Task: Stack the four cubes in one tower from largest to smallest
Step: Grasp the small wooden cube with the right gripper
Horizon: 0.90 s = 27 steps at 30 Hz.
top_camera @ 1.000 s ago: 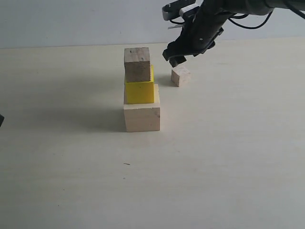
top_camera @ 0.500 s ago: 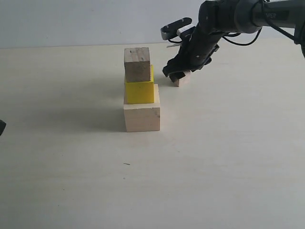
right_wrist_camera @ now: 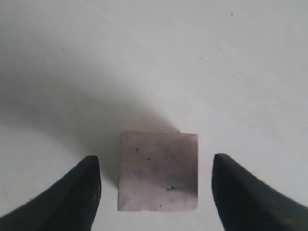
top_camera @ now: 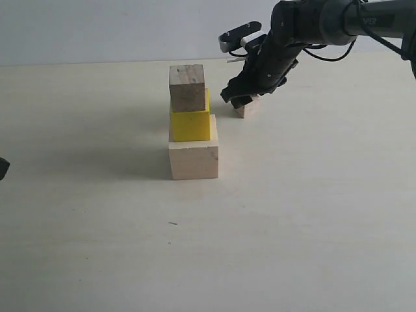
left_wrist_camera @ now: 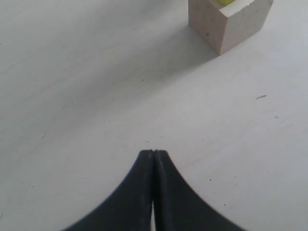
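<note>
Three cubes stand stacked mid-table: the largest pale wood cube (top_camera: 194, 160) at the base, the yellow cube (top_camera: 190, 123) on it, the grooved wood cube (top_camera: 187, 87) on top. The smallest pale cube (top_camera: 247, 107) (right_wrist_camera: 158, 171) rests on the table to the stack's right. My right gripper (top_camera: 242, 99) (right_wrist_camera: 156, 168) is lowered over it, open, with a finger on each side and a gap to each. The left gripper (left_wrist_camera: 153, 153) is shut on nothing, high over bare table; the base cube (left_wrist_camera: 230, 21) shows at the far corner of its view.
The pale tabletop (top_camera: 292, 214) stretches all around the stack. A pale wall (top_camera: 97, 29) runs behind the table's far edge. A dark bit of the left arm (top_camera: 2, 168) shows at the left border.
The right gripper came down from above the small cube and now straddles it. The stack and the left gripper have not moved.
</note>
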Tool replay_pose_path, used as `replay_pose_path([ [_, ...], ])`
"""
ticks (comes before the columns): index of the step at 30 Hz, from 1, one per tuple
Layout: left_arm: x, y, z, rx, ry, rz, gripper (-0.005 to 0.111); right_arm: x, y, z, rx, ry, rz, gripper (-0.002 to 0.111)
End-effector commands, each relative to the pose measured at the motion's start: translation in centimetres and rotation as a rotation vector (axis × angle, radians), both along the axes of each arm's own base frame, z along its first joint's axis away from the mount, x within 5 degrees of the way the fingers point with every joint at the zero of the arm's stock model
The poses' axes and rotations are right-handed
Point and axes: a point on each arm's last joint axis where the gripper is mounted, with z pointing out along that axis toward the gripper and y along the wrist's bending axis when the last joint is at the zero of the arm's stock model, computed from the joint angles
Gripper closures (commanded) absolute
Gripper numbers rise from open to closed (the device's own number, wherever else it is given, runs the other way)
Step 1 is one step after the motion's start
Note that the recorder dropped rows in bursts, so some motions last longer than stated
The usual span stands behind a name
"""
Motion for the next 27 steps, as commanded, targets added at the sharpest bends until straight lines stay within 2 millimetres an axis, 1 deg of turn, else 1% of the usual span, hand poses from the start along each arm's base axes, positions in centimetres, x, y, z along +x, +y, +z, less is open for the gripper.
replay_pose_path([
  [1,0.0,0.0,0.1,-0.007,-0.017,0.002,0.107,0.3,-0.2,0.6,0.005,-0.030,0.003,0.048],
  [8,0.1,0.0,0.1,-0.008,-0.022,0.000,0.107,0.3,-0.2,1.7,0.013,-0.052,0.003,0.048],
  [20,0.1,0.0,0.1,-0.008,-0.022,0.000,0.107,0.2,-0.1,1.4,0.022,-0.036,0.000,0.048],
  [27,0.1,0.0,0.1,-0.008,-0.022,0.000,0.107,0.2,-0.1,1.4,0.022,-0.036,-0.001,0.050],
])
